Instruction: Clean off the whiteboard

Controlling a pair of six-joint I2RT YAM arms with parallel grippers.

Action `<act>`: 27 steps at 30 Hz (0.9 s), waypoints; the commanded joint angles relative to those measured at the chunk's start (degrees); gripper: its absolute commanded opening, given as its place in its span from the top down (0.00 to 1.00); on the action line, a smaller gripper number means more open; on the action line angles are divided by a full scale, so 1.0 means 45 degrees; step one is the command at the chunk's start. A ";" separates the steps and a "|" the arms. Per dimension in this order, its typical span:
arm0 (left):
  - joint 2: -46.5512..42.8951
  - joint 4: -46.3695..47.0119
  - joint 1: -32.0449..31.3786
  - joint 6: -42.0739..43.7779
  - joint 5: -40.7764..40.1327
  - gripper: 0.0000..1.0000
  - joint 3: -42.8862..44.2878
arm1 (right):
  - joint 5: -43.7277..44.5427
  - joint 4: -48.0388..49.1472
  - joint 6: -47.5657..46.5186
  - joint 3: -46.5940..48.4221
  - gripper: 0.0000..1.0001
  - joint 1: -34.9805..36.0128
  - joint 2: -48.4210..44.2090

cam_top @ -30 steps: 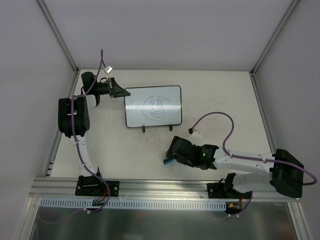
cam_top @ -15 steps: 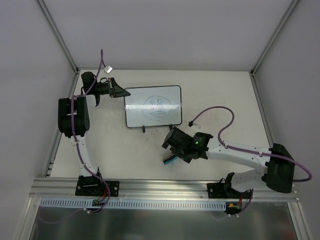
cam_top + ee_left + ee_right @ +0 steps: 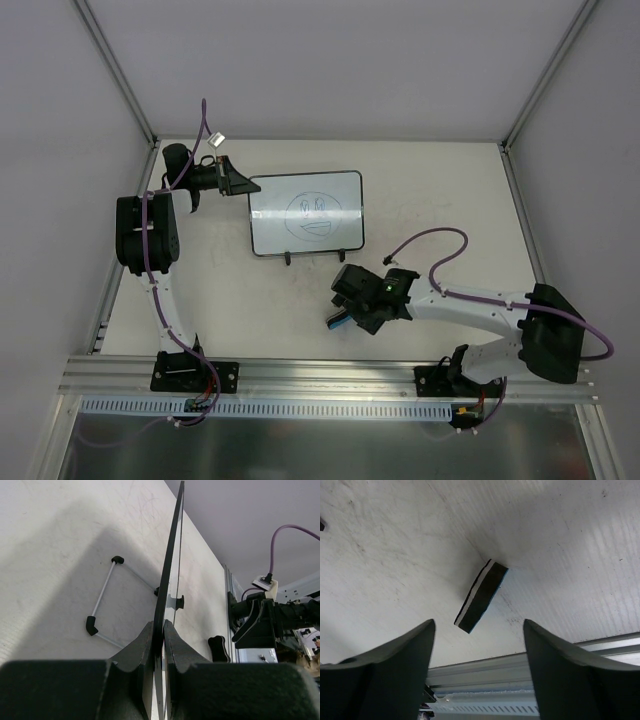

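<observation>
The whiteboard (image 3: 305,212) stands on two small black feet at the middle back of the table, a face drawn on it in blue. My left gripper (image 3: 243,185) is shut on its left edge; the left wrist view shows the board edge-on (image 3: 169,575) pinched between my fingers (image 3: 143,645). The small blue eraser (image 3: 339,320) lies on the table in front of the board. My right gripper (image 3: 348,305) is open just above it; in the right wrist view the eraser (image 3: 481,596) lies between and beyond my spread fingers (image 3: 410,647), untouched.
A purple cable (image 3: 430,240) loops over the table right of the board. The metal rail (image 3: 320,375) runs along the near edge, close to the eraser. A white rod with black ends (image 3: 102,595) lies behind the board.
My right gripper moved up toward the board, then settled back slightly over the eraser, which stayed on the table. The left arm and the board have not moved.
</observation>
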 commanded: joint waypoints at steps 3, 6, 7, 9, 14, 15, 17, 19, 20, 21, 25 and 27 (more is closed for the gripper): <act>-0.0621 -0.0036 -0.0253 0.1285 -0.0212 1.00 0.0138 | 0.0335 0.0002 0.0963 0.0383 0.40 -0.0047 0.0502; -0.0621 -0.0076 -0.0273 0.1325 -0.0232 1.00 0.0158 | 0.0101 -0.0018 0.1022 0.0617 0.44 -0.0145 0.0874; -0.0641 -0.0115 -0.0254 0.1325 -0.0232 1.00 0.0177 | 0.0082 -0.0018 0.1022 0.0695 0.44 -0.0165 0.1127; -0.0661 -0.0154 -0.0273 0.1403 -0.0271 1.00 0.0158 | -0.0016 -0.0018 0.0963 0.0832 0.44 -0.0262 0.1324; -0.0621 -0.0213 -0.0273 0.1403 -0.0310 1.00 0.0236 | 0.0062 0.0001 0.0983 0.0911 0.44 -0.0418 0.1539; -0.0602 -0.0232 -0.0273 0.1422 -0.0291 1.00 0.0275 | 0.0023 -0.0018 0.1002 0.0911 0.44 -0.0457 0.1578; -0.0621 -0.0310 -0.0273 0.1442 -0.0310 1.00 0.0314 | -0.0171 0.0002 0.0963 0.0989 0.50 -0.0535 0.1792; -0.0602 -0.0291 -0.0273 0.1442 -0.0291 1.00 0.0314 | -0.0328 0.0118 0.0847 0.1028 0.51 -0.0594 0.1949; -0.0640 -0.0310 -0.0273 0.1481 -0.0291 1.00 0.0314 | -0.0445 0.0099 0.0846 0.1067 0.54 -0.0633 0.2105; -0.0641 -0.0330 -0.0273 0.1501 -0.0291 1.00 0.0295 | -0.0465 0.0157 0.0807 0.1067 0.56 -0.0653 0.2164; -0.0661 -0.0564 -0.0253 0.1695 -0.0330 1.00 0.0294 | -0.0582 0.0275 0.0690 0.1165 0.58 -0.0653 0.2418; -0.0660 -0.0623 -0.0253 0.1716 -0.0330 1.00 0.0314 | -0.0621 0.0334 0.0670 0.1185 0.60 -0.0653 0.2457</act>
